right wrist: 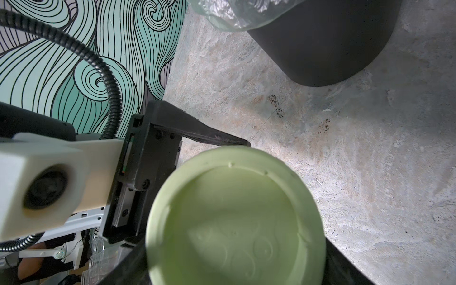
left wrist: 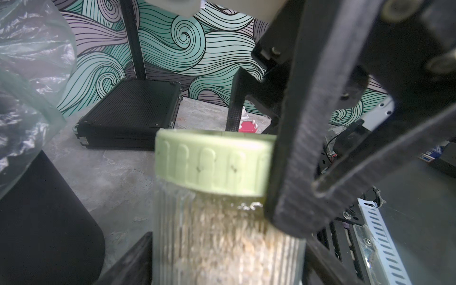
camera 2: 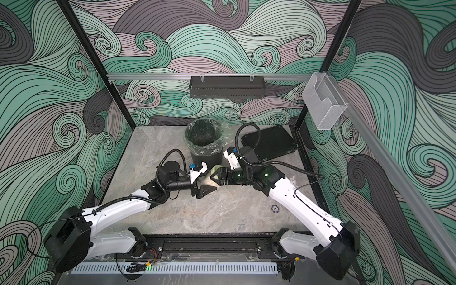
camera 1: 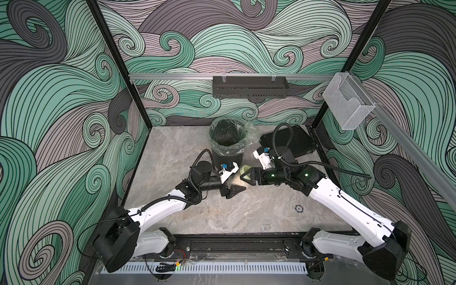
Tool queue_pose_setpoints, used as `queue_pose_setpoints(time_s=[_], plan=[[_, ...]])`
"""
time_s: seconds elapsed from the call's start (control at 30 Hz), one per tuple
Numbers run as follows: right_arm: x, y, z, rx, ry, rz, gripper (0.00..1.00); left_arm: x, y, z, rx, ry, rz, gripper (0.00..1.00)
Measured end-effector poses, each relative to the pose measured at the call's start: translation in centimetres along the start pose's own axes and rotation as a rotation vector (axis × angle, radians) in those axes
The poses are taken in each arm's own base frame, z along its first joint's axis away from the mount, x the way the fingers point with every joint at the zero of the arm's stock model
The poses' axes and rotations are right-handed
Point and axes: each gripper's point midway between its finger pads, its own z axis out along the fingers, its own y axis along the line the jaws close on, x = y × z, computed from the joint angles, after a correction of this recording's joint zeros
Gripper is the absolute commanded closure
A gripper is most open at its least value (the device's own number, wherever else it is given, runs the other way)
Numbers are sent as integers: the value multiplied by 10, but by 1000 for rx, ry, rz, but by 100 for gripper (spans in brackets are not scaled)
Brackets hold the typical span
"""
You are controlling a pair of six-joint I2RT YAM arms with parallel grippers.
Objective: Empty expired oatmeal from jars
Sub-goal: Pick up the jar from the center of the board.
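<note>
The clear glass jar with its pale green screw lid is between both grippers, in front of the bin in a top view. Beige oatmeal fills it up to near the lid. My left gripper is shut on the glass body, one finger on each side. Coming from the opposite side, my right gripper is shut on the lid, with one of its fingers pressed against the lid's rim. Both top views show the lid beside the right gripper.
A black waste bin lined with clear plastic stands just behind the jar, close to both wrists. A flat black case lies at the back right by the wall. A small round marker sits on the marble tabletop.
</note>
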Motion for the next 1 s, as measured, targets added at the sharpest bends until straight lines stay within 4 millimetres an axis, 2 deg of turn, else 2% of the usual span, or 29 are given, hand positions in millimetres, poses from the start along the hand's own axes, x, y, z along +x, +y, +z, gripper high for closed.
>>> queue_pose_setpoints(time_s=[0.4,0.53,0.7,0.73,0.8,0.9,1.0], plan=[[-5,5,-1,-21,-15,-7,60,1,1,1,-1,5,-2,15],[-5,6,-1,-24,-18,0,61,1,1,1,-3,6,-1,27],[-7,6,-1,-26,-23,4,60,0,2,1,-6,4,1,59],[-7,6,-1,-26,-23,4,56,0,2,1,-7,4,1,64],[-7,6,-1,-25,-24,3,40,0,2,1,-9,4,2,75],[-7,6,-1,-23,-29,-4,18,-1,3,0,-19,2,3,80],[-9,10,-5,-28,-46,-27,11,-5,4,-3,-35,-4,8,82]])
